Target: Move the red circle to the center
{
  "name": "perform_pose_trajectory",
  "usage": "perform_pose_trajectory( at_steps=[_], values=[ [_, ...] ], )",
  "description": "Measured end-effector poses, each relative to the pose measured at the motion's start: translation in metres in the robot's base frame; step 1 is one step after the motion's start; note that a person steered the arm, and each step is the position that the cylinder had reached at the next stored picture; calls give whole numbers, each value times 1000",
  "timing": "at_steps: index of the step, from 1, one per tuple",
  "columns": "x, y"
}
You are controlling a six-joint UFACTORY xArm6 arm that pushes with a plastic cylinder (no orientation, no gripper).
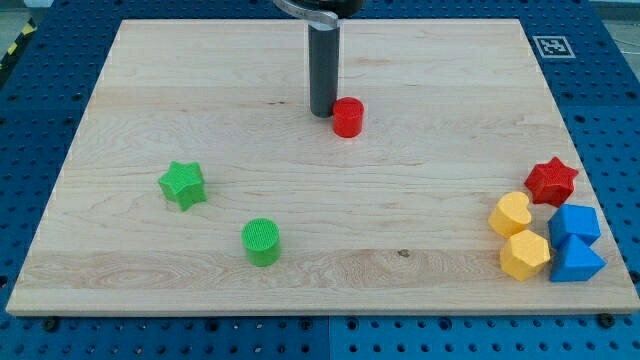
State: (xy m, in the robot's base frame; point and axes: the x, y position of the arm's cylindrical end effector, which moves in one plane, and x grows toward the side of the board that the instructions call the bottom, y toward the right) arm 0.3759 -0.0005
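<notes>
No claw, just my tip (322, 112) pressed against the red circle (347, 117), on its left, gripping nothing.

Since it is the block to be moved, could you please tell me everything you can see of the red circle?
The red circle is a small, squat red cylinder, plastic by its look, standing upright with its flat round top up. It sits on the pale wooden board, above the middle and towards the view's top. My tip is right beside it on the view's left, touching or nearly so. No other block is near it.
</notes>
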Motion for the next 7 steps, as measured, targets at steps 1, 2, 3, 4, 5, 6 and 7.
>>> perform_pose_trajectory(
  at_steps=[1, 2, 3, 4, 5, 6, 7],
  values=[
    [3, 0],
    [13, 0],
    [13, 0],
    [16, 0],
    [18, 0],
    [19, 0],
    [19, 0]
  ],
)
